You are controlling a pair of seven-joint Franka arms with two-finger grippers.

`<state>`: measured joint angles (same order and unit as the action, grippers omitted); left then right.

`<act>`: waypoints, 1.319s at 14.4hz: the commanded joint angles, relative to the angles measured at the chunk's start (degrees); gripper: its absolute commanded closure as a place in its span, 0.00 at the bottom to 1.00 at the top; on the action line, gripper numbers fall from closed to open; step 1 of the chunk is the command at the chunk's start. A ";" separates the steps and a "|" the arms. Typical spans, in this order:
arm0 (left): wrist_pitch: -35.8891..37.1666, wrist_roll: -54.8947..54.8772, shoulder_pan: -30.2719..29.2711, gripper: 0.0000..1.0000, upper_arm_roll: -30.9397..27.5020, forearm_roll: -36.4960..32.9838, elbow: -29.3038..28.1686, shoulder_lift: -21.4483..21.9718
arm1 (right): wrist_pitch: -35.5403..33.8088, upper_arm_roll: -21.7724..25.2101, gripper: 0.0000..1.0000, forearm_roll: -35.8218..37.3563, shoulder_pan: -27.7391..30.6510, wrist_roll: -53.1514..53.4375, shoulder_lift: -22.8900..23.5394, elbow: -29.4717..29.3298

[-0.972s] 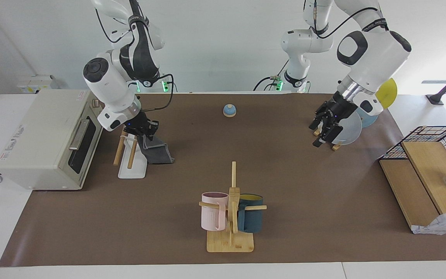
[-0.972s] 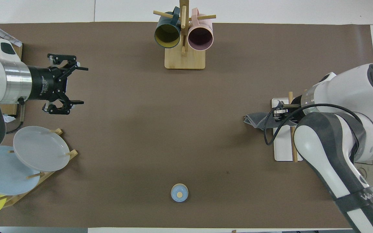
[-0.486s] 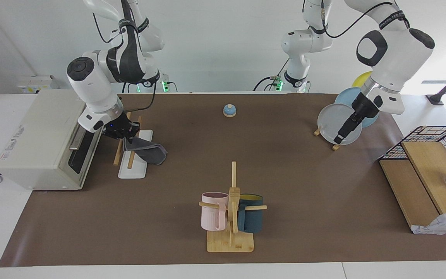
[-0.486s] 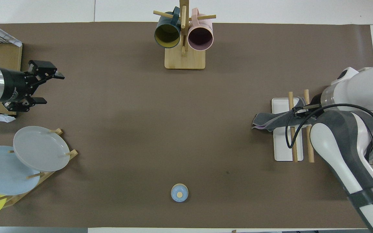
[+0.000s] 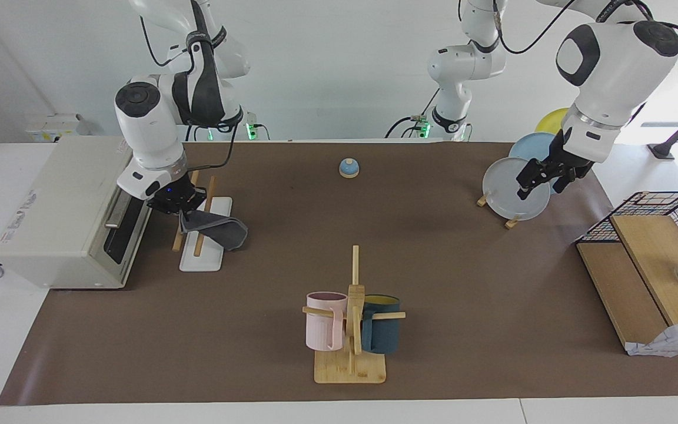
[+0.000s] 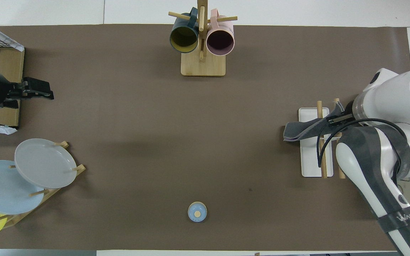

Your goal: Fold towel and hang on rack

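The towel [image 5: 216,227] shows its grey face, with a thin purple edge in the overhead view [image 6: 303,128]. My right gripper [image 5: 175,203] is shut on one end of it, above the rack [image 5: 200,258]. The rack is a white base with two wooden rods [image 5: 202,222], standing in front of the oven door. The towel stretches from the gripper across the rods. Its free end droops past the rod on the table's middle side. In the overhead view my right arm covers the gripper and part of the rack [image 6: 310,167]. My left gripper [image 5: 543,178] is open and empty, raised near the plate stand.
A white toaster oven [image 5: 62,206] stands beside the rack at the right arm's end. A bamboo mug stand [image 5: 351,330] with pink and teal mugs is farthest from the robots. A plate stand [image 5: 518,191], wire basket [image 5: 662,215] and small blue bell [image 5: 349,168] are also there.
My right gripper has drawn the towel toward the oven, so it now lies across both rods. My left gripper has risen and pulled back toward its own end of the table.
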<state>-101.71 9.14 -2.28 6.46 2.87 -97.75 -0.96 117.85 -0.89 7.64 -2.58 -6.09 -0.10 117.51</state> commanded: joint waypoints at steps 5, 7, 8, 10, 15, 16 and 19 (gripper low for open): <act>10.84 -5.27 6.49 0.00 -5.93 -1.56 3.19 0.51 | 0.10 -0.25 1.00 2.64 2.76 -3.84 -0.07 -0.26; 10.57 -5.45 6.58 0.00 -5.84 -1.56 1.34 1.40 | -0.08 -0.25 1.00 2.56 2.76 -3.75 -0.16 0.00; 10.31 -5.45 7.10 0.00 -5.84 -1.64 1.34 1.40 | 0.27 -0.25 1.00 2.64 3.11 -4.01 -0.16 0.26; 11.18 -5.53 7.20 0.00 -5.76 -1.64 4.30 0.09 | -0.25 -0.25 1.00 2.64 4.08 -4.01 -0.16 0.18; 11.71 -5.53 7.20 0.00 -5.58 -2.35 4.50 0.96 | -0.60 -0.34 0.00 1.94 3.64 -3.75 -0.25 0.00; 11.45 -5.62 7.20 0.00 -5.49 -2.35 4.15 1.05 | -0.69 -0.34 0.00 1.85 3.64 -3.92 -0.16 -0.52; 11.10 -5.36 6.94 0.00 -5.49 -2.26 3.97 1.05 | -1.92 -0.60 0.00 1.68 3.55 -3.75 -0.16 -1.49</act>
<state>-91.31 4.33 4.14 1.51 1.72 -93.51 -0.54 117.40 -0.88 9.35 0.45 -8.77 -0.09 116.98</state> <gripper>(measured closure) 0.000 0.229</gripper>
